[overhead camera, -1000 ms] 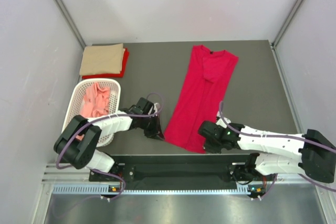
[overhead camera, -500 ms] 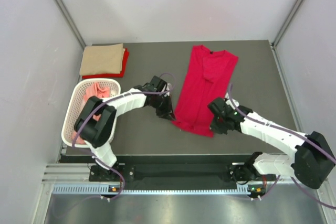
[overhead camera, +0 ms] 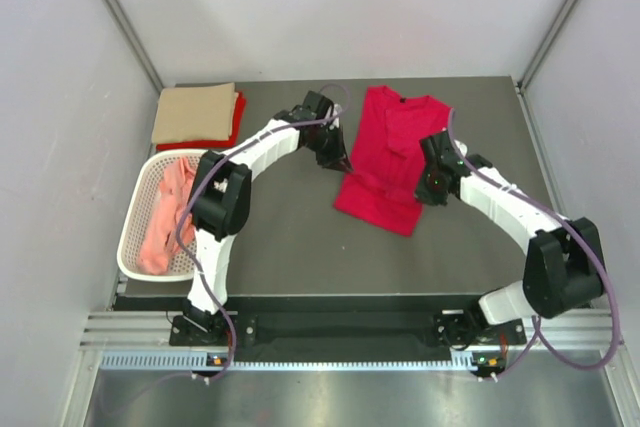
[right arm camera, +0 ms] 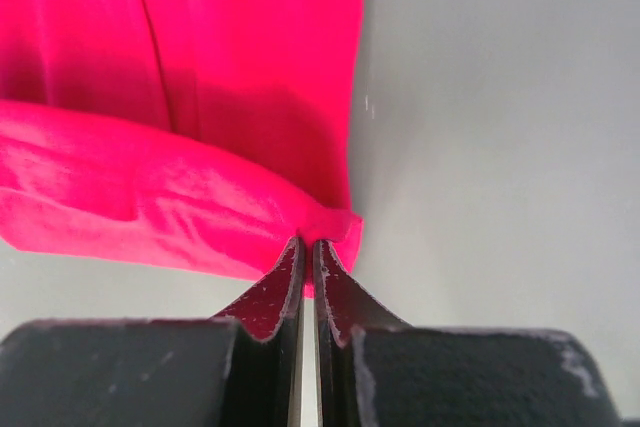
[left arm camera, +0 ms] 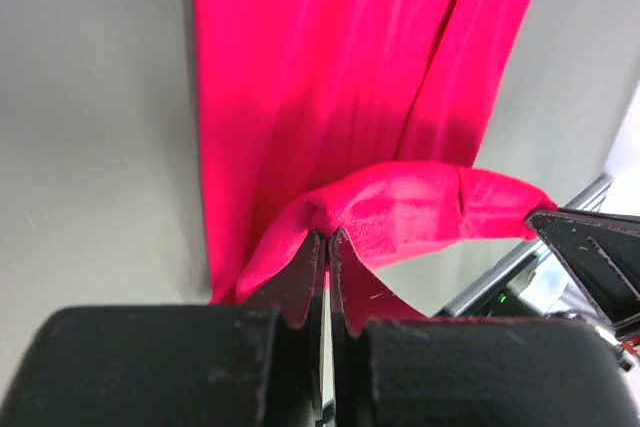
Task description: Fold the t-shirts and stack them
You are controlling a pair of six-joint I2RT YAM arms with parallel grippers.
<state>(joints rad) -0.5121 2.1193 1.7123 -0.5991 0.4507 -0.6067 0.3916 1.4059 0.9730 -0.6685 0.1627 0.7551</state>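
A bright crimson t-shirt [overhead camera: 392,137] lies lengthwise on the grey table, its collar with a dark label [overhead camera: 404,100] at the far end. Its near half is lifted and doubled back over itself, the fold line [overhead camera: 378,209] towards me. My left gripper [overhead camera: 338,159] is shut on the hem's left corner [left arm camera: 340,217], seen up close in the left wrist view [left arm camera: 327,235]. My right gripper [overhead camera: 432,185] is shut on the hem's right corner [right arm camera: 325,222], its tips [right arm camera: 307,240] pinching the cloth. A tan folded t-shirt [overhead camera: 195,112] rests on a red one [overhead camera: 236,133] at the far left.
A white mesh basket [overhead camera: 125,247] stands at the left edge with a salmon pink shirt [overhead camera: 168,209] inside. Grey walls close in the table on three sides. Both arms stretch out over the table's middle.
Both grippers have carried the shirt's near hem away from me, from the front edge to mid-table, folding the lower half over the upper. Both arms are now extended.
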